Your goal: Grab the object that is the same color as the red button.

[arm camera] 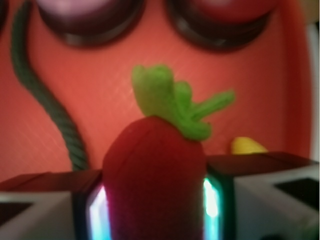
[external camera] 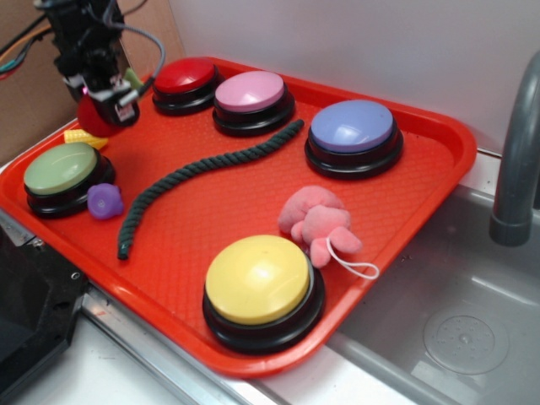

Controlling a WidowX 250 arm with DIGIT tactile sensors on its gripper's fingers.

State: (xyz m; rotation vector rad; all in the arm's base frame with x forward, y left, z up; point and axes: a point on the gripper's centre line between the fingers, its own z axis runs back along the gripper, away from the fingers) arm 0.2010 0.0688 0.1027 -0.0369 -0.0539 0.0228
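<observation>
Wrist view: my tool (arm camera: pixel 155 210) clamped on red toy fruit (arm camera: pixel 155 175), raised above tray (external camera: pixel 253 202) near red button (external camera: pixel 184 78). Grab looks done; nothing left.

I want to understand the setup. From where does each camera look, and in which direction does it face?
Exterior: sits off the robot, above the near edge of the red tray, looking down and across it; the gripper shows at upper left.
Wrist: sits on the arm, looking past the fingers at the tray floor.
Both show: the red toy fruit in the gripper, the red button, the green rope.
</observation>
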